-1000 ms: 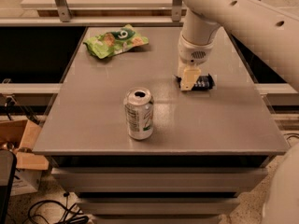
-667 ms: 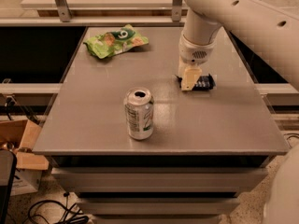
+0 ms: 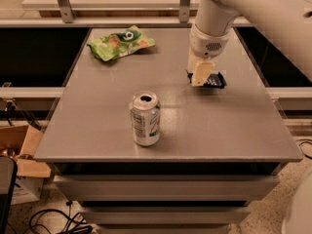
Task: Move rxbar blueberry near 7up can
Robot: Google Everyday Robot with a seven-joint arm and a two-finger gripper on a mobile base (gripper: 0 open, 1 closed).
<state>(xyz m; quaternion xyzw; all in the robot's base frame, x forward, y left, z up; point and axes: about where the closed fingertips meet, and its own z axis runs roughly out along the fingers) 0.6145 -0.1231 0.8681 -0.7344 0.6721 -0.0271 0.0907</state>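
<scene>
The rxbar blueberry (image 3: 217,80) is a dark navy wrapper held in my gripper just above the grey table (image 3: 224,130), right of the middle. Only its right end and a small tip of its left end show; the rest is hidden under my gripper. My gripper (image 3: 201,76) points straight down onto the bar's left part, just above the table surface. The 7up can (image 3: 145,118) stands upright near the table's front, left and nearer the camera than the bar, well apart from it.
A bright green chip bag (image 3: 120,43) lies at the back left of the table. My white arm (image 3: 253,9) comes in from the upper right. A cardboard box (image 3: 24,150) and cables sit on the floor at the left.
</scene>
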